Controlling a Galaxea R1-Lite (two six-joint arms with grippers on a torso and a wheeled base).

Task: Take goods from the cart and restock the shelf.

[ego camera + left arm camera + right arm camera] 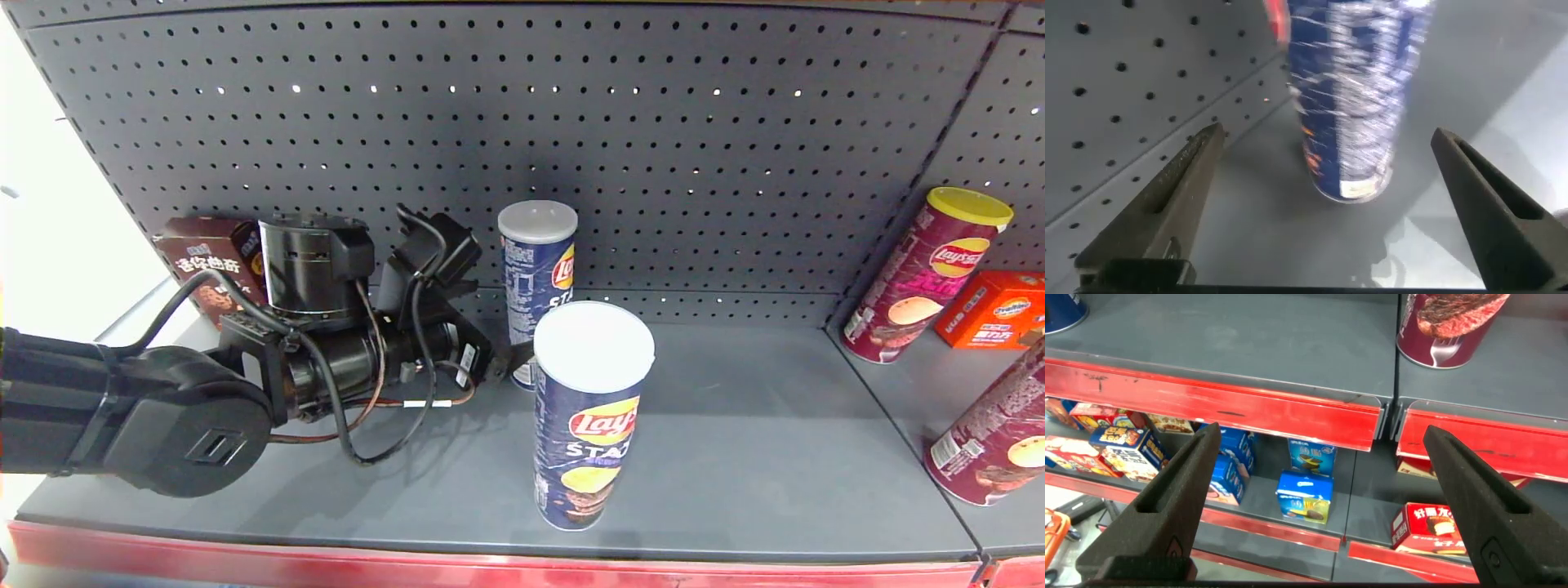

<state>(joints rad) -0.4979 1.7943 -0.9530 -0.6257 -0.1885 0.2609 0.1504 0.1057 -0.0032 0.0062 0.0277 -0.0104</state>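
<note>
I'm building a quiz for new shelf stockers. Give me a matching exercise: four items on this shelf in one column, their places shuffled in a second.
Things:
1. front blue can
2. rear blue can
3. brown box
4. yellow-lidded maroon can

Places:
A. at the back panel, behind the left arm
B. right-hand bay, beside the orange box
C. upright near the front edge of the shelf
D. just ahead of the left gripper

Pairs: 1-C, 2-D, 3-A, 4-B.

Grey shelf (735, 457), front blue can (589, 425) upright, rear blue can (536, 278) just behind, brown box (204, 261) rear left, maroon cans (922, 278), orange box (996, 310) right.
</note>
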